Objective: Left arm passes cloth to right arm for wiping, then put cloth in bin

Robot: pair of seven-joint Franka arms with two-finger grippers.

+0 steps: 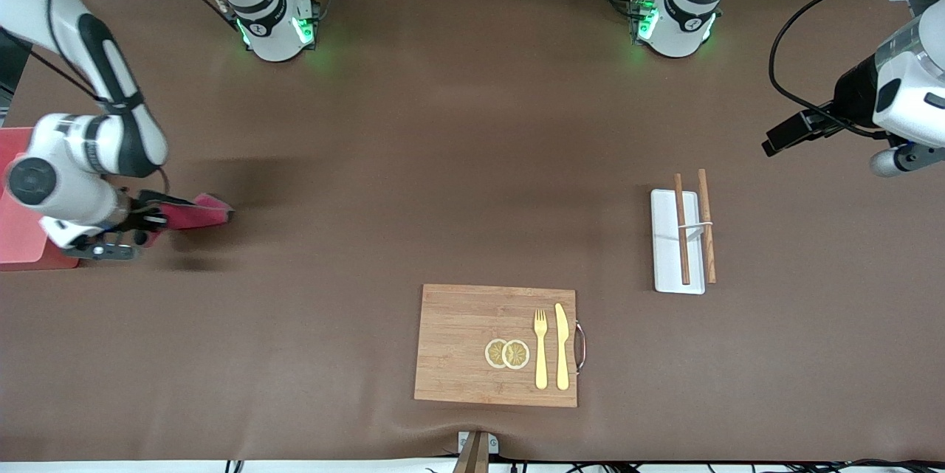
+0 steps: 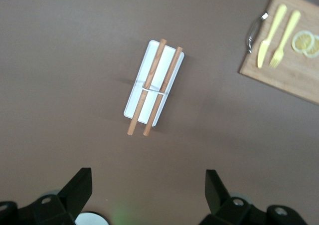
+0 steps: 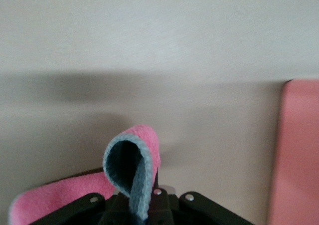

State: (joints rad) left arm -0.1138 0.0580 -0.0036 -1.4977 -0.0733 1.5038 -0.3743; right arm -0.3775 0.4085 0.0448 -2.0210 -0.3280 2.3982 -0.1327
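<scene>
My right gripper (image 1: 159,221) is shut on the crimson-pink cloth (image 1: 198,212), low over the table at the right arm's end. In the right wrist view the cloth (image 3: 144,145) curls up out of the shut jaws of the right gripper (image 3: 144,197) and shows a grey-blue underside. The pink bin (image 1: 18,237) stands right beside that hand, partly hidden by the arm; its wall (image 3: 299,155) shows at the edge of the right wrist view. My left gripper (image 2: 148,177) hangs open and empty, high over the table at the left arm's end.
A white tray (image 1: 668,266) with two wooden chopsticks (image 1: 681,229) lies toward the left arm's end, and shows in the left wrist view as the tray (image 2: 135,96). A wooden cutting board (image 1: 458,340) with a yellow fork, a knife and lemon slices lies nearest the front camera.
</scene>
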